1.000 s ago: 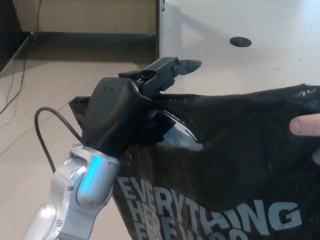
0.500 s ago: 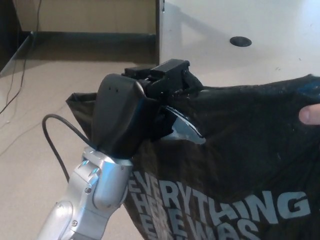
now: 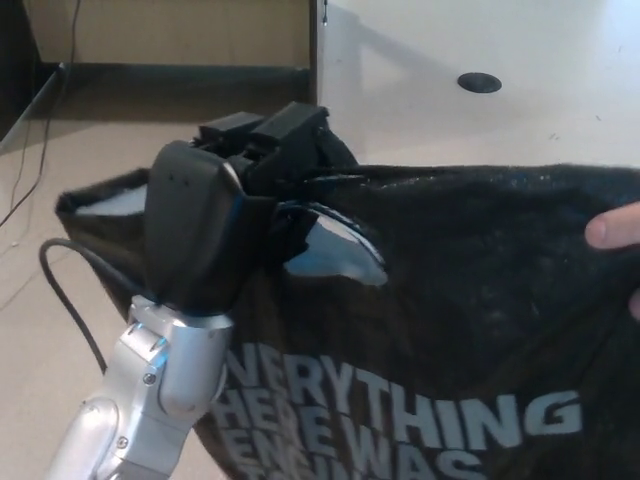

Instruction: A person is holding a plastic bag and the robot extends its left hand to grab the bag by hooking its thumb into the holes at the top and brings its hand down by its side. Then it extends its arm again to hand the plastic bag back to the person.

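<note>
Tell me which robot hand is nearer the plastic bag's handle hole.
Left. The left robot hand is right at the handle hole at the top of the plastic bag, fingers closed on the bag's edge. The right robot hand is out of view.

Premises appear to be an office: pale desk (image 3: 520, 60) with round cable grommet (image 3: 479, 82), loose floor cable (image 3: 30, 170), wooden panel (image 3: 170, 30).

Left hand (image 3: 235, 215) grips black bag (image 3: 450, 330); person's fingertip (image 3: 612, 228) touches bag.
</note>
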`<state>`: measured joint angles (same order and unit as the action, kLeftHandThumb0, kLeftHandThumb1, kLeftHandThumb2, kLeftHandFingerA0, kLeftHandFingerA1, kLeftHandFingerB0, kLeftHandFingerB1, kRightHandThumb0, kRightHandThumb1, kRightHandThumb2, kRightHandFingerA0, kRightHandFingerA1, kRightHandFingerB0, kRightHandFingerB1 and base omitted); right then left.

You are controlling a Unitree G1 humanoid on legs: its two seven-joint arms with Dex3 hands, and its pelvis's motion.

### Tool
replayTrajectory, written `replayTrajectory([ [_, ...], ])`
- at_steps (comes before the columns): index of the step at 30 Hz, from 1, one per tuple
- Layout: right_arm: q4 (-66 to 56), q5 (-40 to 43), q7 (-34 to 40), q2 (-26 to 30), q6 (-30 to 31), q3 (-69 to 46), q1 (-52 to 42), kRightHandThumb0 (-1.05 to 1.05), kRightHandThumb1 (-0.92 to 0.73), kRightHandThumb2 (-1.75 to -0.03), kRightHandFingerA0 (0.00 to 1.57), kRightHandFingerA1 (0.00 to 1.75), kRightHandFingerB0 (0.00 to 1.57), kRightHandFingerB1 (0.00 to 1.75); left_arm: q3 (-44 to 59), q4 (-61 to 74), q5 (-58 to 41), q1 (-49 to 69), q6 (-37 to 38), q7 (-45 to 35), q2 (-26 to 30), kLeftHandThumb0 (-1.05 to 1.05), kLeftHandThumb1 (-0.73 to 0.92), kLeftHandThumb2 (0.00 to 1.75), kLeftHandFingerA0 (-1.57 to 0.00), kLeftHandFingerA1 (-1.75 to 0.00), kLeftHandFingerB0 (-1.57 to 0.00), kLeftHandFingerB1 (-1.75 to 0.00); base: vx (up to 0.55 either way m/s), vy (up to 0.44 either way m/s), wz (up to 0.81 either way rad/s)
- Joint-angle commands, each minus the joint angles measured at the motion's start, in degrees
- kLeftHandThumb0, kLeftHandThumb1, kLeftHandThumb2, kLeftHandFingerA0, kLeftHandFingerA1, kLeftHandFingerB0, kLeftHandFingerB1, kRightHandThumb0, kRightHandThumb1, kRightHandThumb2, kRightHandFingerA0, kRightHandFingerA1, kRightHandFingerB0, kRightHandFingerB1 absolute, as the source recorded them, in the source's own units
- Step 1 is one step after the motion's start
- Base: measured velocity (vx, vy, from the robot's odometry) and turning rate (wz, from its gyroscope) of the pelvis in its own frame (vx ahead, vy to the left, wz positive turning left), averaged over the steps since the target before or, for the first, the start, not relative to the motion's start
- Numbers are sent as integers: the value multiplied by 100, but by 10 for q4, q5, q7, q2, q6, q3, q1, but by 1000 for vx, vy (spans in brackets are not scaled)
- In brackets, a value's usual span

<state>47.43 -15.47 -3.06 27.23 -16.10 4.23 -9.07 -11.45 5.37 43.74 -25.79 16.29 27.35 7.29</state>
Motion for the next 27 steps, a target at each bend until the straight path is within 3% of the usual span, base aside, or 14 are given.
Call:
replayTrajectory([
  [1, -5, -2, -3, 7, 16, 1, 0, -38, -73, -62, 74, 44, 32, 31, 19, -6, -1, 0, 21, 33, 10, -11, 66, 66, -85, -172, -66, -140, 0, 0, 0],
  [2, -8, 0, -4, 7, 15, 0, -1, -46, -61, -79, 66, 54, 29, 42, 24, -7, -6, 1, 27, 33, 13, -11, 52, 96, -118, -136, -78, -112, 0, 0, 0],
  [3, -7, 2, -6, 7, 13, -1, 0, -46, -61, -79, 66, 54, 29, 42, 27, -5, -6, 3, 27, 33, 14, -11, 52, 96, -118, -136, -78, -112, 0, 0, 0],
  [4, -9, 1, -5, 8, 13, -1, -1, -46, -61, -80, 67, 55, 29, 42, 31, -4, -1, 5, 27, 38, 17, -5, 63, 80, -87, -168, -69, -129, 0, 0, 0],
  [7, -8, -4, -3, 9, 13, 2, 3, -46, -62, -80, 67, 55, 29, 42, 43, -13, 8, 4, 38, 62, 29, -10, 68, 81, -84, -161, -73, -120, 0, 0, 0],
  [13, -7, -5, 1, 8, 10, 4, 0, -38, -73, -62, 73, 44, 33, 31, 75, -4, -23, 26, 68, 71, 39, -6, 65, 95, -90, -168, -79, -120, 0, 0, 0],
  [14, -6, -4, 1, 8, 7, 4, 1, -46, -62, -81, 64, 54, 30, 42, 81, -1, -22, 30, 72, 77, 41, -7, 66, 94, -92, -170, -81, -117, 0, 0, 0],
  [16, -7, -4, 0, 7, 9, 4, 1, -47, -62, -81, 65, 55, 30, 42, 95, 8, -28, 45, 81, 74, 50, -9, 72, 85, -94, -168, -82, -116, 0, 0, 0],
  [17, -7, -5, 0, 7, 10, 5, 0, -38, -73, -62, 72, 43, 33, 31, 101, 11, -33, 52, 84, 72, 52, -7, 68, 88, -89, -168, -81, -119, 0, 0, 0],
  [19, -8, -6, 0, 8, 12, 5, 0, -38, -73, -62, 71, 44, 33, 31, 111, 18, -36, 65, 85, 70, 54, -4, 62, 99, -87, -171, -78, -132, 0, 0, 0],
  [20, -5, -4, 0, 8, 8, 4, 1, -47, -62, -80, 66, 55, 29, 42, 124, 27, -39, 80, 85, 70, 59, -8, 64, 99, -89, -173, -79, -128, 0, 0, 0],
  [22, -1, -1, 0, 6, 6, 3, 2, -47, -62, -80, 67, 56, 30, 42, 139, 28, -53, 97, 100, 66, 67, -11, 69, 91, -89, -174, -77, -130, 0, 0, 0],
  [23, -3, -3, 1, 6, 10, 4, 2, -38, -73, -62, 74, 44, 34, 32, 145, 27, -57, 104, 105, 64, 72, -8, 65, 95, -91, -173, -74, -135, 0, 0, 0],
  [27, -7, -4, 1, 5, 14, 5, 0, -37, -73, -62, 75, 44, 34, 32, 171, 15, -67, 135, 131, 77, 86, -1, 59, 100, -96, -165, -82, -119, 0, 0, 0],
])
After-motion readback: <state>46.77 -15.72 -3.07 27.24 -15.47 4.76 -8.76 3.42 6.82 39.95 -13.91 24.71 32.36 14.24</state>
